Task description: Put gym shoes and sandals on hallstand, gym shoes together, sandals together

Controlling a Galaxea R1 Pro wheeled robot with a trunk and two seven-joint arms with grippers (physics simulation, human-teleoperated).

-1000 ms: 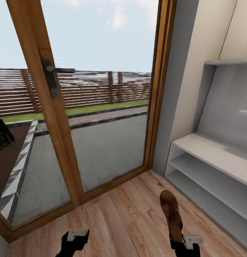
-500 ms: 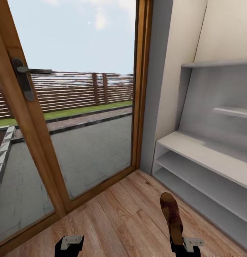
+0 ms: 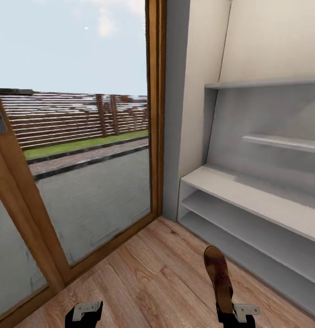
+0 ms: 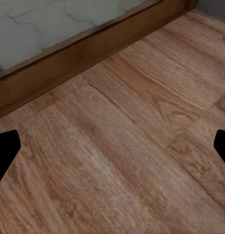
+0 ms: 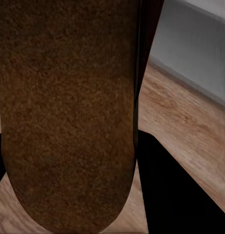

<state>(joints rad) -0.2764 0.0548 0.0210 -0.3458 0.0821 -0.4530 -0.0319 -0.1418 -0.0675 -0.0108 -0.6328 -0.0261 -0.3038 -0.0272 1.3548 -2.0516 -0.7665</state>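
Note:
A dark brown sandal [image 3: 217, 277] with a mottled reddish footbed is held above the corridor floor [image 3: 153, 278], toe pointing forward. My right gripper [image 3: 228, 315] is shut on its heel end. In the right wrist view the sandal [image 5: 68, 107] takes up most of the frame. To the right stands the light-grey hallstand [image 3: 248, 193], with a bench top and two open low shelves, all bare. My left gripper [image 3: 83, 319] hangs low at the left. In the left wrist view the left gripper [image 4: 112, 146] is open over bare planks. The gym shoes are out of view.
A wood-framed glass door [image 3: 155, 114] fills the left and centre, its bottom rail [image 4: 68, 53] close ahead of the left gripper. A cream wall [image 3: 203, 82] meets the hallstand's left end. Stepped wall shelves [image 3: 285, 142] rise above the bench.
The whole view has swung to the right: the door has slid left and more of the hallstand shows. The sandal stays in my right gripper, and my left gripper has shifted a little left and down.

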